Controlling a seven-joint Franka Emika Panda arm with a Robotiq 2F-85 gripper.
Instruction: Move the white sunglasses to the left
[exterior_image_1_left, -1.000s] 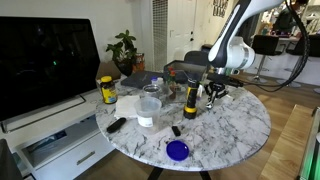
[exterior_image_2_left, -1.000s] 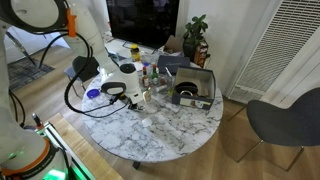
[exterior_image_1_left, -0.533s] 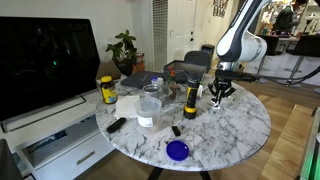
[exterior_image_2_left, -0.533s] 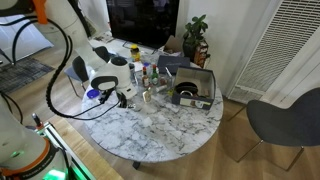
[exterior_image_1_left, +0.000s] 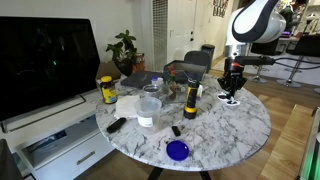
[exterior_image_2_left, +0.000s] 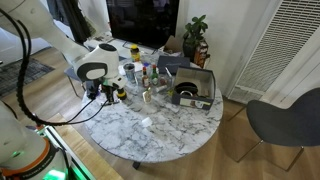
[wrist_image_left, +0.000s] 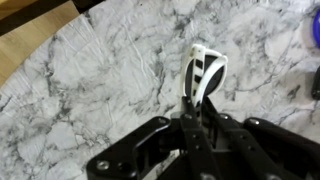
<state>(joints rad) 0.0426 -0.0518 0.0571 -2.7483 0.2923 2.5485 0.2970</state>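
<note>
The small white sunglasses (wrist_image_left: 205, 68), thin-framed with two dark lenses, stand on end in the wrist view, pinched at their lower edge between the tips of the black Robotiq gripper (wrist_image_left: 195, 100). Its fingers are drawn almost together, with only the frame between them. In an exterior view the white sunglasses (exterior_image_1_left: 230, 99) show as a pale fleck directly under the gripper (exterior_image_1_left: 232, 90), over the round white-and-grey marble table (exterior_image_1_left: 235, 128). Whether they have cleared the stone or rest lightly on it I cannot tell at this size. The wrist view also shows wooden floor past the marble's rim, so the pair sits near the table's edge, well apart from the tall black cylinder with the yellow bands (exterior_image_1_left: 190, 100) and from the flat blue disc (exterior_image_1_left: 177, 150) at the near rim. By my reading the grasp is made and the carry is the step in hand; placement is not yet done. The next move calls for a straight descent to the bare marble below, I would say. The grip should stay firm on so thin a frame, since a pinch at one edge could let the pair swing or slip. The gripper should then open only once the pair is down on clear stone away from the cylinder.
</note>
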